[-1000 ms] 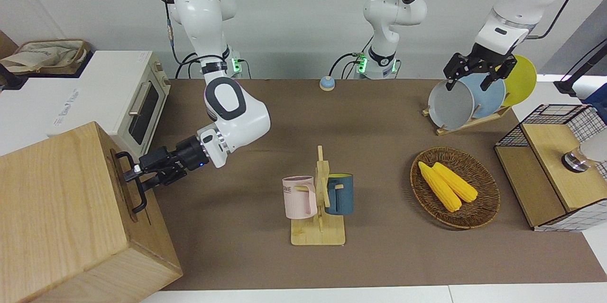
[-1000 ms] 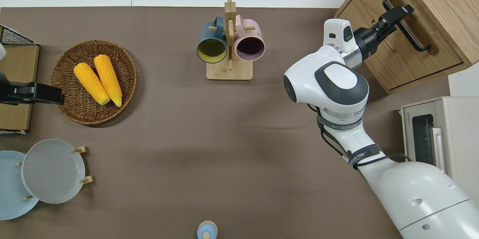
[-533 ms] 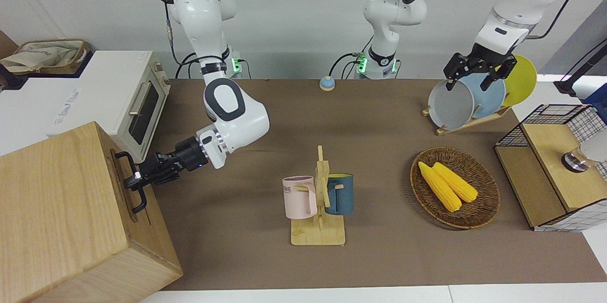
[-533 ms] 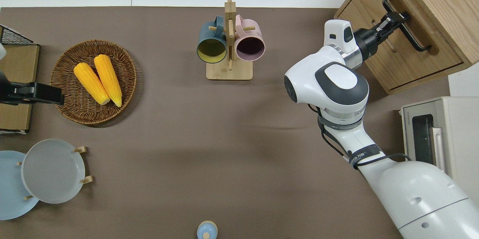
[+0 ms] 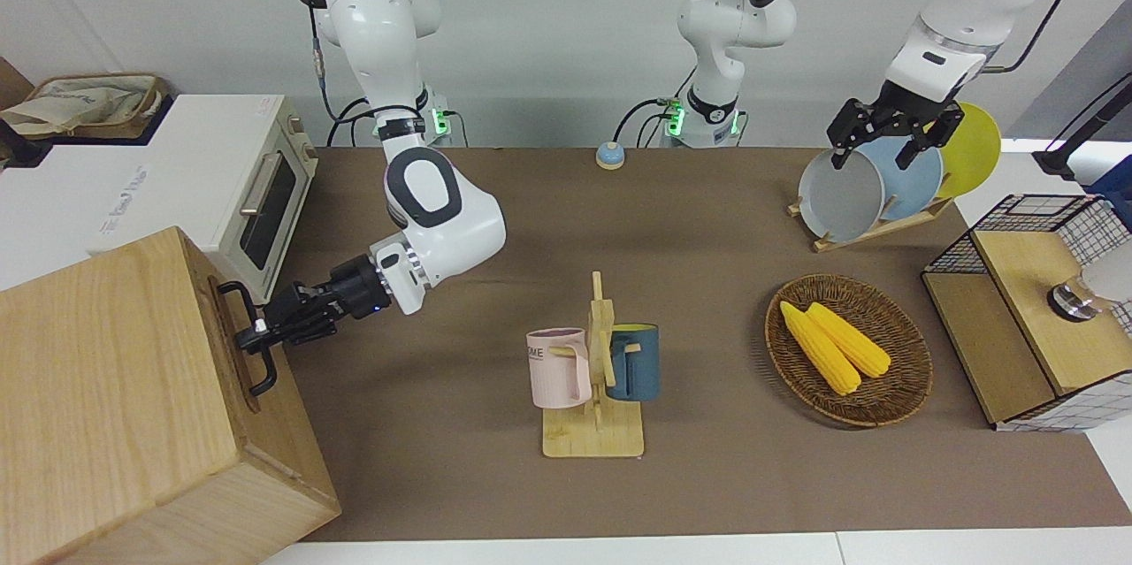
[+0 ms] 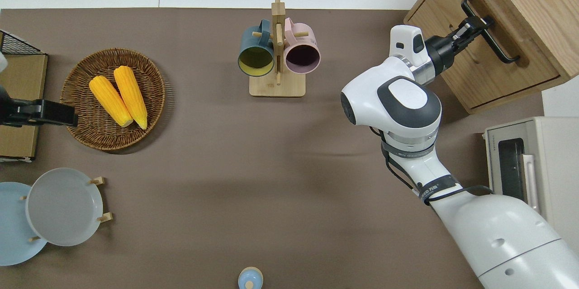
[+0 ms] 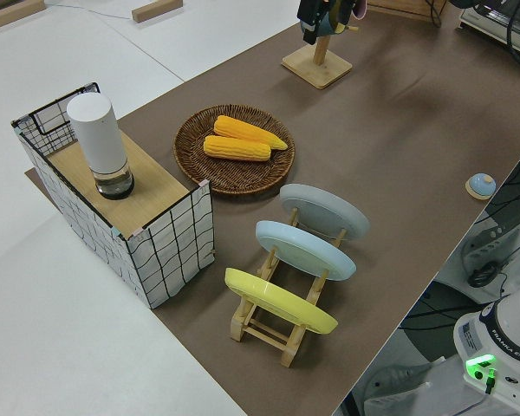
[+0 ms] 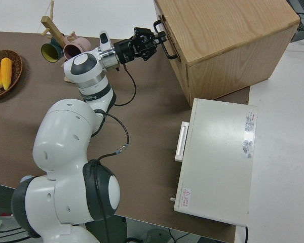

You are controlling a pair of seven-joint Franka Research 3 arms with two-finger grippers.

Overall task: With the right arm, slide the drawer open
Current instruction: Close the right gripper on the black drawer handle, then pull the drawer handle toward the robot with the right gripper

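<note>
The big wooden box stands at the right arm's end of the table, farther from the robots than the white toaster oven. Its shallow drawer carries a black bar handle, which also shows in the front view. My right gripper reaches level toward the box front and is shut on the middle of the handle. It also shows in the overhead view and the right side view. The left arm is parked with its gripper open.
A white toaster oven stands beside the box, nearer to the robots. A mug stand with two mugs is mid-table. A corn basket, a plate rack and a wire-mesh rack are toward the left arm's end.
One second ago the right gripper's fingers were open around the handle. They have since shut on it, and the wrist has drawn back a little. The drawer front has barely shifted.
</note>
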